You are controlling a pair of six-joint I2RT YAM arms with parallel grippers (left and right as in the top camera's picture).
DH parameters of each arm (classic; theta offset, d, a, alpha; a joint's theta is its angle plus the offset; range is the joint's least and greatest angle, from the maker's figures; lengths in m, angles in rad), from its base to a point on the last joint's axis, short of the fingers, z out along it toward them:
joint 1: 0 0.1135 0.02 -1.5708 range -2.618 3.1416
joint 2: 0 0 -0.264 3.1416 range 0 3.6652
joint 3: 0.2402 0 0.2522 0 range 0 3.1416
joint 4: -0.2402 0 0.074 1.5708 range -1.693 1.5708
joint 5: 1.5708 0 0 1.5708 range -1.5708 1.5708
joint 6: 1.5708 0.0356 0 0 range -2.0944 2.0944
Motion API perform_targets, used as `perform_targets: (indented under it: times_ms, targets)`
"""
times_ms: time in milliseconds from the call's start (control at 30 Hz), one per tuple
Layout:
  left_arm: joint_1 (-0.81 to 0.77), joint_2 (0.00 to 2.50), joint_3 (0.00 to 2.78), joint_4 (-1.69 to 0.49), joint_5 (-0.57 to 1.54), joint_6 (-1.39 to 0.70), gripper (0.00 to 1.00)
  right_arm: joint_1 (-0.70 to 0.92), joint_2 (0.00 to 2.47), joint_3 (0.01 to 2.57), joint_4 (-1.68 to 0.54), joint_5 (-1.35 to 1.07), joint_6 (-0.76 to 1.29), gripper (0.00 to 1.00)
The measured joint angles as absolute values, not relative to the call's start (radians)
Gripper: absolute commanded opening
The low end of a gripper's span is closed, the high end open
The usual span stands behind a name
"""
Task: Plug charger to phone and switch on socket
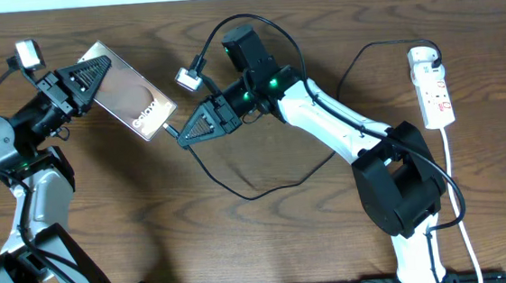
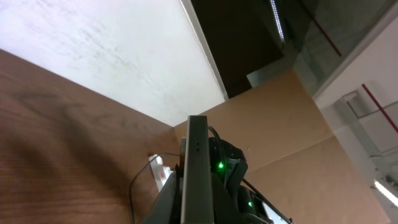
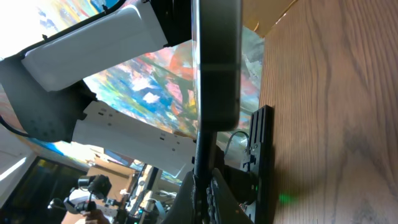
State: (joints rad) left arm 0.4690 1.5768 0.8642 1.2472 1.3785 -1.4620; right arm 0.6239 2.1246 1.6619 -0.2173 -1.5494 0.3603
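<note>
Jaws clamped: left gripper (image 1: 94, 74) on phone (image 1: 132, 101), right gripper (image 1: 183, 136) on charger (image 1: 239, 193); wrist views show phone edge-on only

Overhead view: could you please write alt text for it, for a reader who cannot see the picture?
The left gripper holds the phone at the upper left, and the right gripper holds the tip of the charger at the phone's lower end. Whether it is plugged in cannot be told. The black cable loops over the wooden table to the white socket at the far right.
</note>
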Motion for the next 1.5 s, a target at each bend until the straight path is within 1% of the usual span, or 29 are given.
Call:
perform_targets:
  times_ms: [300,1000,1500]
  targets:
    - [0.461,1.577,0.864,1.291,1.357,-1.462,0.07,0.624,2.125,1.661,-0.138,-1.550,0.418,0.01]
    - [0.450,1.577,0.864,1.291,1.365,-1.462,0.07,0.585,2.125,1.661,-0.117,-1.550,0.445,0.01]
    - [0.431,1.577,0.864,1.292,1.348,-1.462,0.07,0.586,2.125,1.661,-0.118,-1.550,0.448,0.01]
